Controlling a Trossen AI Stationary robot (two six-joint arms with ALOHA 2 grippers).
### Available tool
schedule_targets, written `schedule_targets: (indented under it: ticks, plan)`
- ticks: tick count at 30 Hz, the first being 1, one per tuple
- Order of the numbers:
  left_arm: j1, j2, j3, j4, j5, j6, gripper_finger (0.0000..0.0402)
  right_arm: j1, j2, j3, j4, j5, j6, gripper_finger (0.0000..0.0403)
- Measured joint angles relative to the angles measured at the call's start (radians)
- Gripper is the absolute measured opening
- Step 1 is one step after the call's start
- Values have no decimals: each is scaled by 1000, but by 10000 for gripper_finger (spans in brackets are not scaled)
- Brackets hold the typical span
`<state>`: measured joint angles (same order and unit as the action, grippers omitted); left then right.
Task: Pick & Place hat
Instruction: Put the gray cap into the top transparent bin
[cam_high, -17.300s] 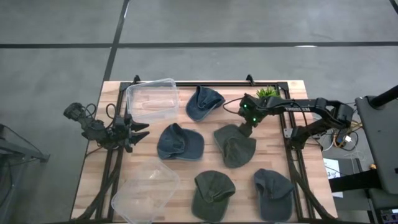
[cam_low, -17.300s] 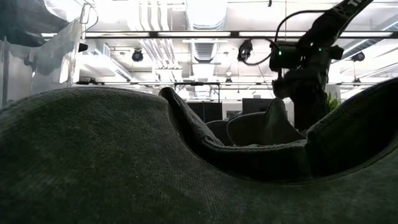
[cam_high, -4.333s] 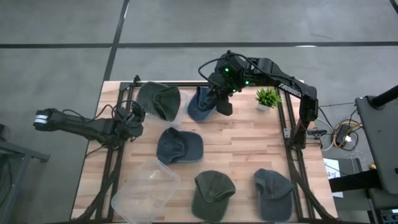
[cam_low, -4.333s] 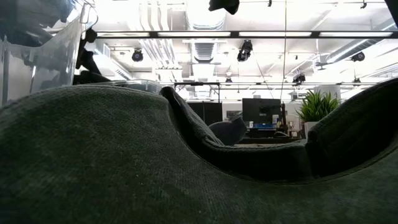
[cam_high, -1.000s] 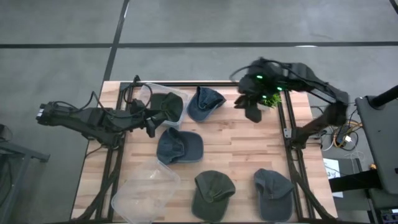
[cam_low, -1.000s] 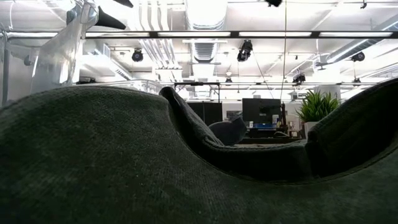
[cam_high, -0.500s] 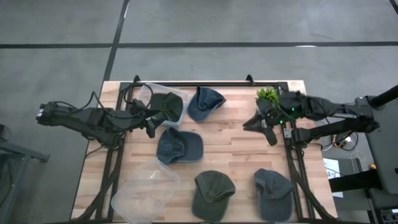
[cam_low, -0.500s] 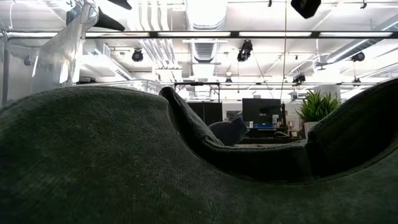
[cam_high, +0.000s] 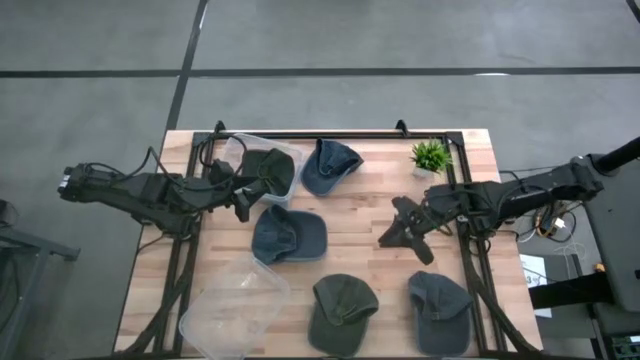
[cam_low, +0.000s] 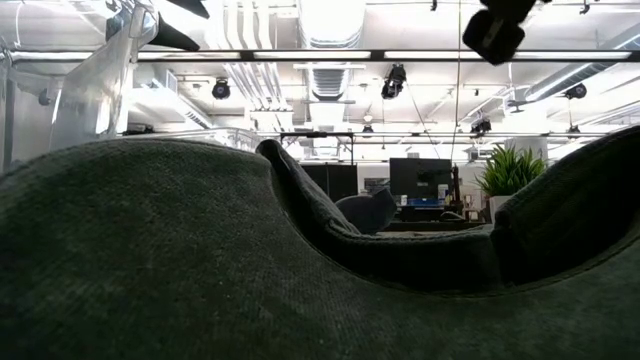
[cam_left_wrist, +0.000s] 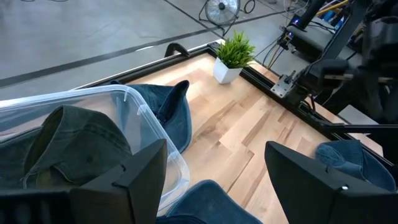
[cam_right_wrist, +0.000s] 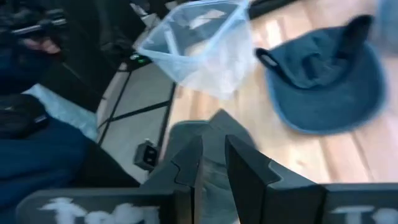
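A dark green hat (cam_high: 266, 170) lies inside a clear bin (cam_high: 232, 150) at the far left. My left gripper (cam_high: 243, 203) stands open beside that bin's near corner, nothing between its fingers (cam_left_wrist: 214, 168). On the wood lie two blue hats (cam_high: 330, 166) (cam_high: 288, 232), a green hat (cam_high: 342, 312) and a blue-grey hat (cam_high: 440, 312). My right gripper (cam_high: 395, 236) hangs above the table's right middle, pointing toward the green hat (cam_right_wrist: 211, 140). Its fingers (cam_right_wrist: 210, 163) stand a narrow gap apart around nothing.
An empty clear bin (cam_high: 230, 300) sits at the near left, a small potted plant (cam_high: 430, 155) at the far right. Black frame rails run along the table's edges. In the low view a dark hat (cam_low: 200, 260) fills the foreground. Bare wood shows between the hats.
My right gripper has swung away from the plant at the far edge, toward the near edge and upward, and now hangs over the table's right middle, turned toward the near hats. The dark green hat has moved into the far-left bin; the other hats have stayed in place.
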<state>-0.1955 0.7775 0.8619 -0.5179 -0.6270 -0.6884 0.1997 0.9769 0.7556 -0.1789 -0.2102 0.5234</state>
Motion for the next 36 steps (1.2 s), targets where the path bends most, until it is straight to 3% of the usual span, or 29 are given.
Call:
schedule_targets:
  ticks: [5, 12, 15, 22, 26, 32, 36]
  plan:
    - [0, 0, 0, -2, 0, 0, 263, 79, 68, 46, 3, -10, -5, 63]
    - [0, 0, 0, -3, 0, 0, 263, 195, 187, 72, -5, -166, -23, 63]
    - [0, 0, 0, -3, 1, 0, 263, 228, 239, 75, -4, -178, -26, 63]
    - [0, 0, 0, -11, 3, 0, 263, 243, 352, 92, -2, -186, -83, 63]
    - [0, 0, 0, -26, 5, 1, 263, 256, 441, 165, -24, -218, -202, 63]
    - [0, 0, 0, -40, 12, -1, 263, 264, 593, 365, -396, -218, -413, 63]
    - [0, 1, 0, -40, 15, -2, 263, 266, 701, 507, -595, -218, -440, 63]
